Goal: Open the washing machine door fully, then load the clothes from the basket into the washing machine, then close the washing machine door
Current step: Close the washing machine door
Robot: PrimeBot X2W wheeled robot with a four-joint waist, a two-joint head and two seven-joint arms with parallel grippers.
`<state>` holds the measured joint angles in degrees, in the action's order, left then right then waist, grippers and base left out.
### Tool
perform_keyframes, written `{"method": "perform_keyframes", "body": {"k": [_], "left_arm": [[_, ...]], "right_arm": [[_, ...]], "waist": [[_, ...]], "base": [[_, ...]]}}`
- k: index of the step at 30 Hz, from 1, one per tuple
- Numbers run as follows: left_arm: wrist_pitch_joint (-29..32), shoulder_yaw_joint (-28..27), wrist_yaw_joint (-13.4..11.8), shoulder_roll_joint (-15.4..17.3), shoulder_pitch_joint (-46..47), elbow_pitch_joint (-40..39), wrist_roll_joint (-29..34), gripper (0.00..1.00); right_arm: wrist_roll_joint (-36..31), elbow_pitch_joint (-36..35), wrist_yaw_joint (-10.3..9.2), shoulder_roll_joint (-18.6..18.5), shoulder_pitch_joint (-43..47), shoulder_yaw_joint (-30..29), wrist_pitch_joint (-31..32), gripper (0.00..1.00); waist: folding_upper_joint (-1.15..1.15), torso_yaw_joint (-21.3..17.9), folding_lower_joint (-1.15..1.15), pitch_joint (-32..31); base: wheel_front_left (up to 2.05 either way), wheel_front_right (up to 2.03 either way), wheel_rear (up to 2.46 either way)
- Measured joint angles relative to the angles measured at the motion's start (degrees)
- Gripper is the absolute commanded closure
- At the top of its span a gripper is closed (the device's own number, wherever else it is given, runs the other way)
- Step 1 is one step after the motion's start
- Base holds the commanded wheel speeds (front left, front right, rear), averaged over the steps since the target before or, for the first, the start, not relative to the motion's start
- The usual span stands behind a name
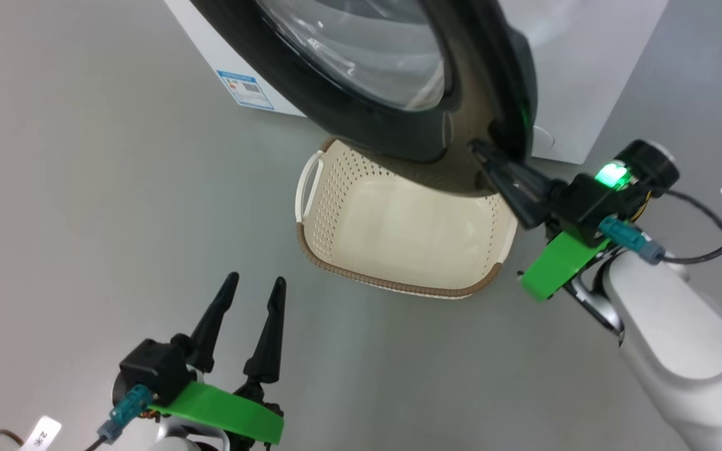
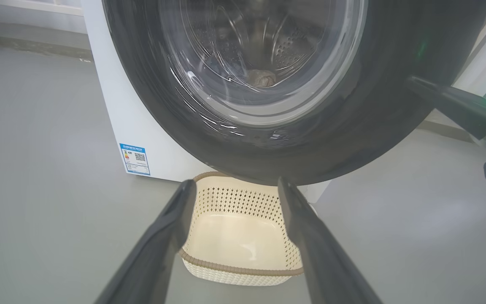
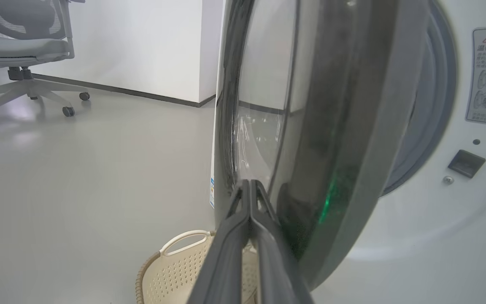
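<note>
"Head view, quick one: where's the right gripper point(image 1: 483, 156)?"

"Fingers pressed together, nothing between them. Tips look to be touching the large round glossy black washing machine door point(image 1: 311, 88), on its outer face by the free edge. Door's ajar, standing off the big white boxy washing machine point(image 1: 586, 62)."

"Left gripper point(image 1: 254, 282)?"

"Fingers spread, holding nothing. The small cream perforated plastic basket point(image 1: 336, 188) with the brown rim sits on the floor just ahead of its tips, under the door. Looks empty."

"Clothes?"

"Left wrist view: one small cream lump point(image 2: 262, 78) in the steel drum behind the glass, well beyond the left fingers. Likely a garment. Can't make out the blue printed one."

"So, closing step. How does the door handle?"

"My guess: rigid, hinged, fairly heavy, glossy so closed tips may skid. Push flat on the black rim near the free edge, off the bulging glass. Latch probably wants a firm last press."
</note>
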<state>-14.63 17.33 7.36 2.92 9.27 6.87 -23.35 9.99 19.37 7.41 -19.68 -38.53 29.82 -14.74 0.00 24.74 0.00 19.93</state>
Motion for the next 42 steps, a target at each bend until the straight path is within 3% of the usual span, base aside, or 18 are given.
{"method": "perform_keyframes", "body": {"k": [8,24,42], "left_arm": [[0.0,0.5,0.0,-0.3,0.9,-0.1,0.0,0.00],[0.0,2.4,0.0,-1.1,5.3,-0.4,-1.5,0.00],[0.0,3.4,0.0,-1.2,6.8,-0.7,-3.6,0.00]], "right_arm": [[-1.4,1.3,0.00,-0.9,-3.5,-4.6,0.0,1.00],[-2.9,5.2,0.01,-5.5,-17.4,-7.1,1.6,1.00],[-7.5,10.8,0.57,-5.1,-27.5,-11.2,1.8,1.00]], "waist": [[0.00,-0.1,0.00,2.5],[0.00,0.9,0.00,8.7],[0.00,2.3,0.00,12.6]], "base": [[0.00,0.00,0.00],[0.00,0.00,0.00],[0.00,0.00,0.00]]}}
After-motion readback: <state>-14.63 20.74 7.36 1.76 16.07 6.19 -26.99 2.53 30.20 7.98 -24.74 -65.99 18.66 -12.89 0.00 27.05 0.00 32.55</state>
